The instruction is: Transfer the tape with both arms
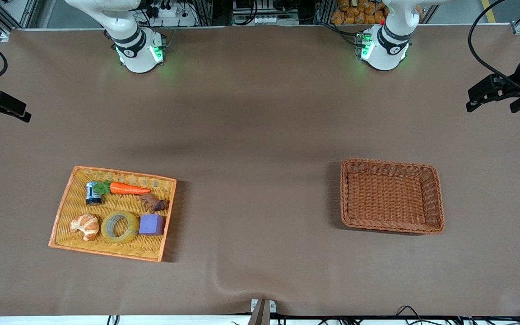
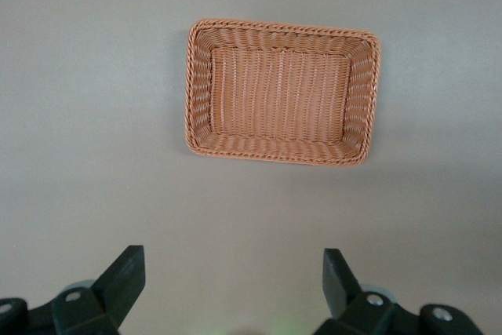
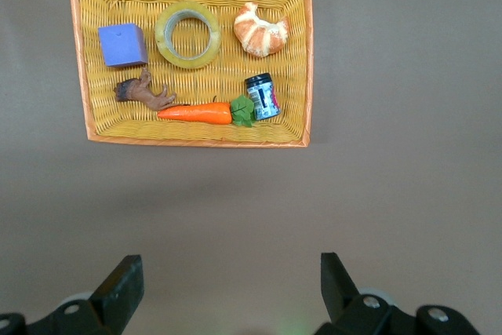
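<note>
The tape [image 1: 119, 226], a yellowish translucent ring with a grey core, lies flat in the yellow woven tray [image 1: 124, 173] toward the right arm's end of the table. It lies between a croissant [image 1: 85, 226] and a purple cube [image 1: 152, 224]. In the right wrist view the tape [image 3: 188, 34] shows in the tray [image 3: 302, 52], with my right gripper [image 3: 229, 268] open and empty, high above bare table. My left gripper [image 2: 233, 260] is open and empty, high above bare table beside the empty brown wicker basket [image 2: 282, 27]. The two arm bases and both grippers show in the front view.
The tray also holds a carrot [image 1: 127, 188], a small dark jar [image 1: 93, 193] and a brown figure [image 1: 153, 203]. The brown basket [image 1: 438, 198] stands toward the left arm's end. My black grippers reach in at both table ends.
</note>
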Controlling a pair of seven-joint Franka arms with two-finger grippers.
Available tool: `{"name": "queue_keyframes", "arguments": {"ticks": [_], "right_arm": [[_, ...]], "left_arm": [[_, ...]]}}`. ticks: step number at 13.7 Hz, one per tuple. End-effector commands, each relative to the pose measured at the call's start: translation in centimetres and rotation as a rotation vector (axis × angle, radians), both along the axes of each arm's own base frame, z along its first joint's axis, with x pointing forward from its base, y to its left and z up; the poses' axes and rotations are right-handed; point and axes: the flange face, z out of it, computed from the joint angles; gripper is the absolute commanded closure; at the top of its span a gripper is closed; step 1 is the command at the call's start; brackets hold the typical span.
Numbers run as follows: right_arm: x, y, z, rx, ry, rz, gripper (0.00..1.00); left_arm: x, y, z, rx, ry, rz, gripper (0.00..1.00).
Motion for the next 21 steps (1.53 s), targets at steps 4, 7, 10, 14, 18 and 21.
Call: {"name": "queue_keyframes", "arguments": {"ticks": [4,7,10,14,18,21], "right_arm": [[1.3,-0.1,-3.6,-0.005,0.072,0.004,0.0],[4.3,-0.3,-10.4,0.008,0.174,0.003,0.0],[7.6,0.0,-17.3,0.019,0.202,-0.005,0.0],[11.0,0.2,-25.8,0.013,0.175,-0.103,0.0],[13.2,4.2,-32.2,-0.023,0.129,-0.296,0.0],[14.8,4.5,-35.5,-0.015,0.048,-0.363,0.0]], "left_arm": [[-0.8,0.1,0.5,-0.014,0.005,-0.007,0.0],[-0.9,0.1,0.2,-0.013,0.013,-0.007,0.0],[-0.9,0.1,0.0,-0.012,0.018,-0.007,0.0],[-0.9,0.1,-0.2,-0.012,0.022,-0.007,0.0],[-0.9,0.1,-0.4,-0.012,0.025,-0.007,0.0],[-0.8,0.1,-0.5,-0.012,0.027,-0.007,0.0]]}}
